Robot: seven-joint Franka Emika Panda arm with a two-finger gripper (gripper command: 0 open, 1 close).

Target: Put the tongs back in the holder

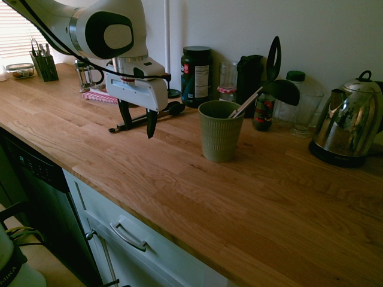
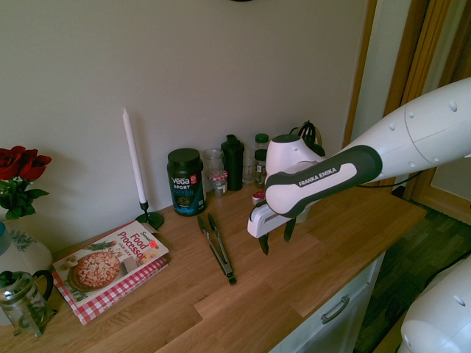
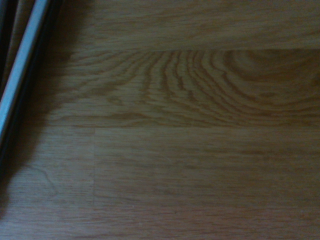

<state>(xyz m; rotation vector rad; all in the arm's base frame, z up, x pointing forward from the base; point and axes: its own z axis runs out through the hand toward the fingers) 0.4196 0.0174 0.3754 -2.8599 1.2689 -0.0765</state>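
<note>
Wood-grained worktop (image 1: pixel 287 221) spread nearest the camera, and farther back my hand (image 1: pixel 139 130) hung above it with fingers apart, holding nothing, presumably so that they could straddle the tongs (image 2: pixel 221 254). Those lay flat beside me, their rounded tips towards the worktop's back edge near the dark tub (image 2: pixel 186 184) and their joined end towards the front edge, so I judged I had to shift sideways before closing. Upright, the green holder (image 1: pixel 219 137) kept its mouth ready, the ladle (image 1: pixel 281 92) leaning out.
</note>
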